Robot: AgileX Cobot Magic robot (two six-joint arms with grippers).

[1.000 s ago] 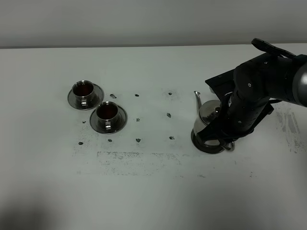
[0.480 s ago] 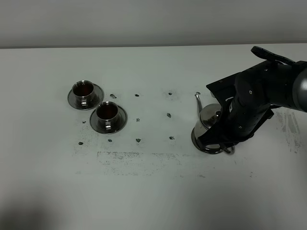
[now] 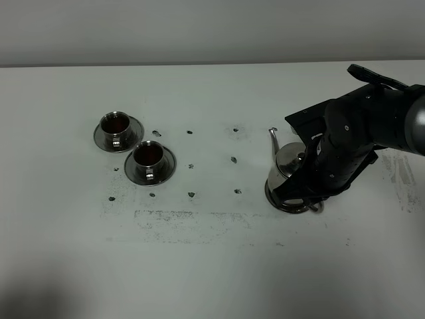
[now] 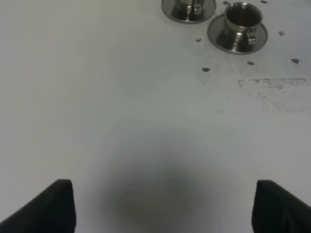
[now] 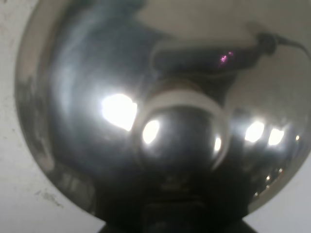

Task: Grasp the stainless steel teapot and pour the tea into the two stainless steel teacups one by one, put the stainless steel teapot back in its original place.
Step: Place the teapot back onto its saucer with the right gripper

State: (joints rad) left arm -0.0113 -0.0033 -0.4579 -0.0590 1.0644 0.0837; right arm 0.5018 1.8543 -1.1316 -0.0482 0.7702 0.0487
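Teapot (image 3: 284, 174) set back on bench (image 3: 212, 259), both cups (image 3: 149, 159) filled.
Right gripper (image 3: 312, 193) at the handle, grip hidden; next, let go and lift clear.

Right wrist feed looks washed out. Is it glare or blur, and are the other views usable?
Right wrist: both, the stainless steel teapot fills the frame, soft-focused, with bright glare spots on lid and knob. Exterior high: sharp, evenly lit; the arm hides the right tool. Left wrist: clear, a soft shadow on the table, the teacups slightly soft.

A lab-like test bench: bare, scuffed white table (image 3: 199, 266), blank wall (image 3: 199, 30).
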